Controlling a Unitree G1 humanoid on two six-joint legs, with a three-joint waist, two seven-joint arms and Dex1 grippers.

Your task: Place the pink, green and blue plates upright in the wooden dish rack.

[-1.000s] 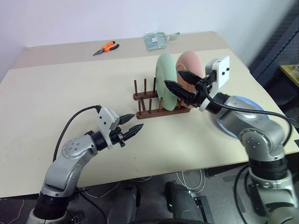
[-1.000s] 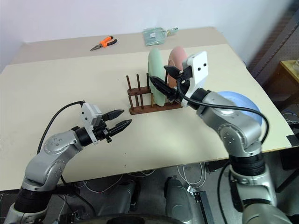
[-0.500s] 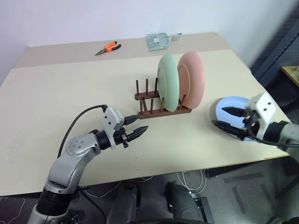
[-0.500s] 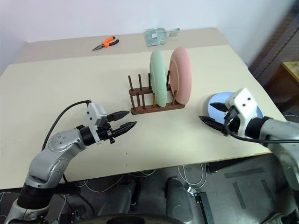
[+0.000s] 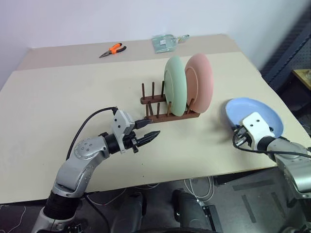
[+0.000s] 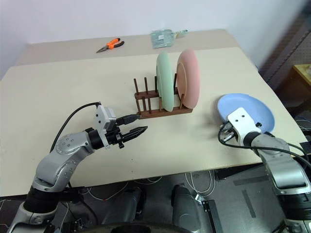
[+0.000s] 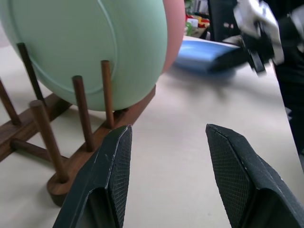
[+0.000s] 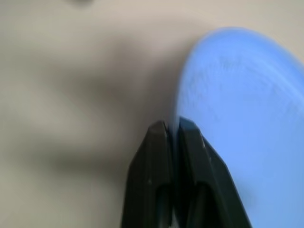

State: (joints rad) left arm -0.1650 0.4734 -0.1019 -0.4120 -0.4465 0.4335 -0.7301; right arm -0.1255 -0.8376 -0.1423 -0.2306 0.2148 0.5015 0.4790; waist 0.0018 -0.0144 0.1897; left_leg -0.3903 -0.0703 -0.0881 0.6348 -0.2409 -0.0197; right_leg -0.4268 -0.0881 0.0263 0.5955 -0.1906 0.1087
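The right gripper (image 8: 172, 130) is pinching the near rim of the blue plate (image 5: 255, 114), which is lying on the table (image 5: 58, 107) well right of the wooden dish rack (image 5: 167, 115); so thin an edge grip is risking the plate slipping or pivoting on lifting. The right wrist view is showing that closed pinch, which the head views are hiding behind the wrist, while the left wrist view is showing the left gripper (image 7: 167, 156) standing half open and empty beside the rack's free pegs, with the green plate (image 5: 175, 92) and pink plate (image 5: 200, 86) already slotted upright.
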